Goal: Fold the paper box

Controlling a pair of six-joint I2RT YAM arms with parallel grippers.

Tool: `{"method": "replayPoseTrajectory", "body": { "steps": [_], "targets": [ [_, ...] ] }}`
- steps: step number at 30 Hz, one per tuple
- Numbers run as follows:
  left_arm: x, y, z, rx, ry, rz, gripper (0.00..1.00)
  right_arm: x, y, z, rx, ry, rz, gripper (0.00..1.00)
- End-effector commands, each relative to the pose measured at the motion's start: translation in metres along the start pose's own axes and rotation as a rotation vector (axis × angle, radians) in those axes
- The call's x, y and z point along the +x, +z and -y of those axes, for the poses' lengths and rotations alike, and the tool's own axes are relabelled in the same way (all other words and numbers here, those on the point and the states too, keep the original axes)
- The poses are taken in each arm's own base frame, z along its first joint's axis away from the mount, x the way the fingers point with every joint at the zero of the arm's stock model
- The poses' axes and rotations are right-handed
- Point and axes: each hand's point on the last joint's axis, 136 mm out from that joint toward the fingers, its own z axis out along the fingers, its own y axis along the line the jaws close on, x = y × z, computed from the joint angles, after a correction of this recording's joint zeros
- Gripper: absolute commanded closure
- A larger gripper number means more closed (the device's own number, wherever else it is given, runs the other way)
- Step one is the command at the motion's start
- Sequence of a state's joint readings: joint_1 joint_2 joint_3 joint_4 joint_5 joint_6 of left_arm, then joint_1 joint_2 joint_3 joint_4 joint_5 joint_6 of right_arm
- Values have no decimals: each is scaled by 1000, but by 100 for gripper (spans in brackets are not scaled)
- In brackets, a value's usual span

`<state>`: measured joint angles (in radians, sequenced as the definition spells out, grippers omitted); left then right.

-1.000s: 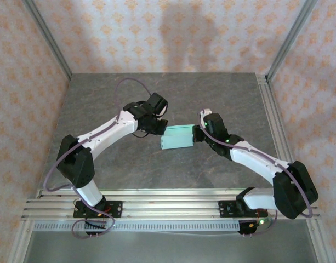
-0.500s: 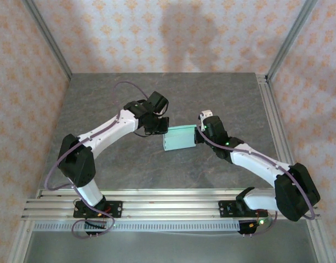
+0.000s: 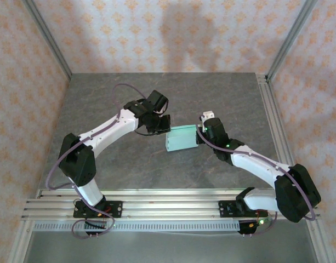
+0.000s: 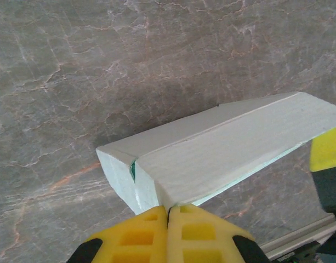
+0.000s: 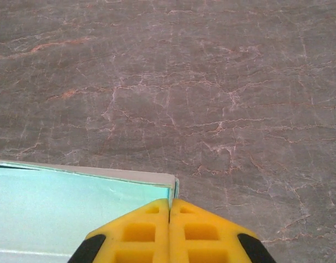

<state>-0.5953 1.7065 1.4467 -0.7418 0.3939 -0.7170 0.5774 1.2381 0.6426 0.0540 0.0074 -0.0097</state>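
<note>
The paper box [image 3: 182, 139] is a pale mint-green rectangular box in the middle of the dark stone table, held between the two arms. My left gripper [image 3: 163, 125] is at its left end. In the left wrist view the yellow fingertips [image 4: 168, 211] are shut, pinching a thin edge of the box [image 4: 222, 142] at its near corner. My right gripper [image 3: 199, 136] is at the right end. Its gripper [image 5: 169, 204] is shut on the card wall at the corner of the box [image 5: 74, 208]. A yellow finger of the right gripper [image 4: 326, 148] shows past the box's far end.
The grey marbled table [image 3: 157, 93] spreads round the box. An aluminium rail [image 3: 272, 120] runs along the right edge and a wider rail [image 3: 168, 204] along the near edge at the arm bases. Patterned walls [image 3: 173, 33] close in the back and sides.
Both grippers and the box between them have shifted a little to the right. The box has turned slightly.
</note>
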Motion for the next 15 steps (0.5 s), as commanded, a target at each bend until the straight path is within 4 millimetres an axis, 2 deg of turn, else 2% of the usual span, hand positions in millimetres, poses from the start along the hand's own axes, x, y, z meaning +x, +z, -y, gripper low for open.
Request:
{"method": "replayPoseTrajectory", "body": {
  "steps": [1, 10, 11, 15],
  "targets": [
    [-13, -10, 35, 132, 7, 30, 100, 17, -1, -10, -41, -44, -29, 100],
    [-14, -3, 30, 114, -9, 31, 100, 15, -6, -7, -39, -43, 24, 100],
    [-15, -3, 31, 119, -13, 34, 100, 8, -12, -7, -44, -42, 54, 100],
    [-17, -5, 43, 176, -30, 26, 100, 6, -16, -9, -64, -61, 76, 100]
  ]
}}
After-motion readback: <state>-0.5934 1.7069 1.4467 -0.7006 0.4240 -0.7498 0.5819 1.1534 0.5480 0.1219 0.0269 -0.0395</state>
